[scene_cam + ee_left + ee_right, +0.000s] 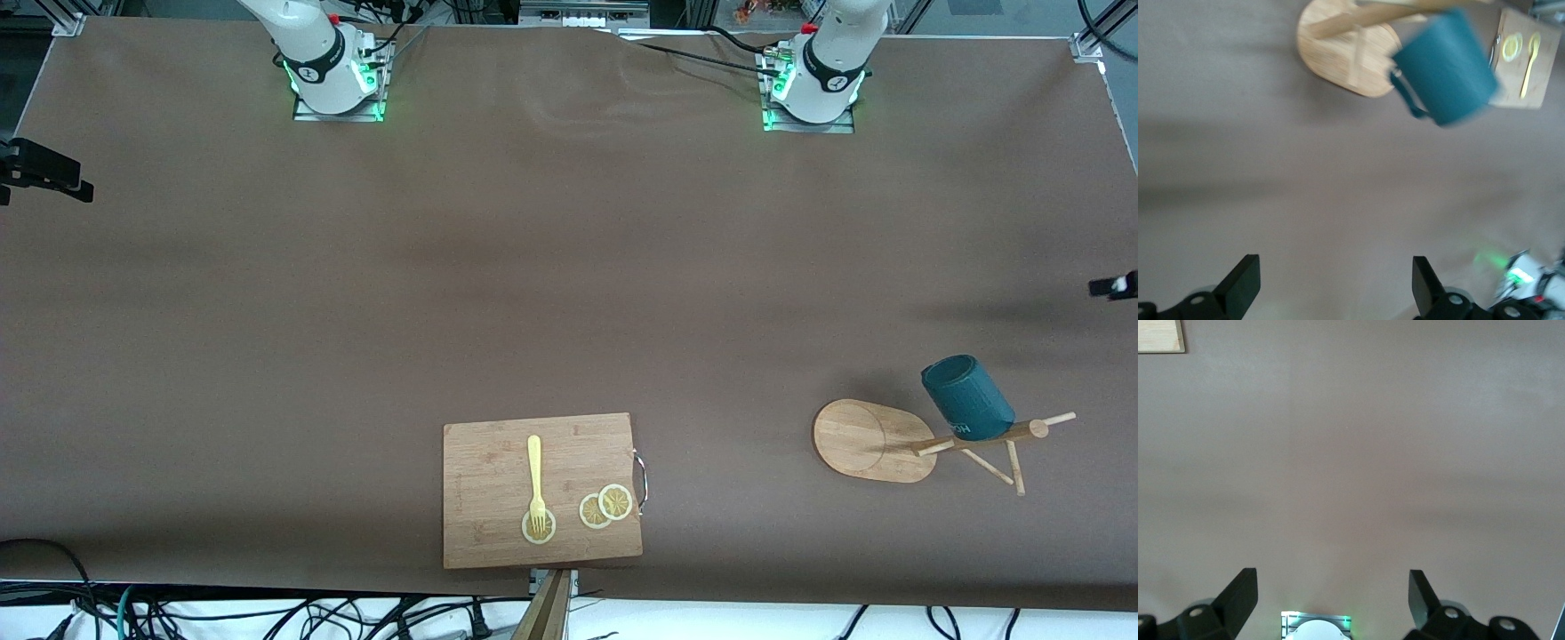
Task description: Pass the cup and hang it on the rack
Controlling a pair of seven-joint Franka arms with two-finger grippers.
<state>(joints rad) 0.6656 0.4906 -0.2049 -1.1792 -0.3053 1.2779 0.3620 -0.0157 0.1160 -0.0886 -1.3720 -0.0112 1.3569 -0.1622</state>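
The dark teal cup (pixel 966 397) sits tilted high on the bamboo rack (pixel 867 440), against its post among the angled pegs. The rack stands near the left arm's end of the table, close to the front camera. In the left wrist view the cup (pixel 1445 67) and the rack (pixel 1338 47) show some way off. My left gripper (pixel 1336 290) is open over bare table, holding nothing. My right gripper (pixel 1333 603) is also open and holds nothing, over bare table by its own base. Both grippers show at the edges of the front view.
A wooden cutting board (pixel 498 462) lies at the table's edge nearest the front camera, with a yellow fork (pixel 535 476) and lemon slices (pixel 606 507) on it. The small dark things at the table's ends are my grippers' fingers.
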